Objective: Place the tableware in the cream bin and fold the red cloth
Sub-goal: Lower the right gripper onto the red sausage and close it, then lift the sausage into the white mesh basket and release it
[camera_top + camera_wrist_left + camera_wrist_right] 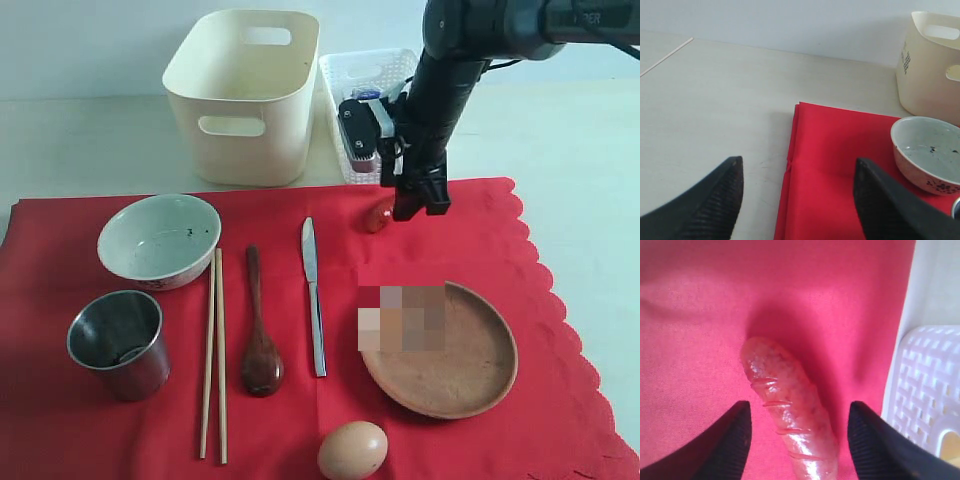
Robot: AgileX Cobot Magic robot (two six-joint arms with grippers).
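On the red cloth [560,300] lie the pale bowl [160,240], steel cup [118,342], chopsticks [213,350], dark spoon [258,335], knife [314,300] and brown plate [455,360]. The cream bin [240,95] stands behind the cloth on the bare table. My right gripper [415,205] points down at the cloth's far edge. It is open, and its fingers straddle a sausage [790,410] without touching it. My left gripper [797,167] is open and holds nothing. It hangs over the cloth's left edge [830,165] near the bowl [930,150], and it is out of the exterior view.
A white lattice basket [365,80] stands right of the cream bin, close behind my right arm. An egg [352,450] lies at the cloth's front edge. A blurred patch covers the plate's left rim.
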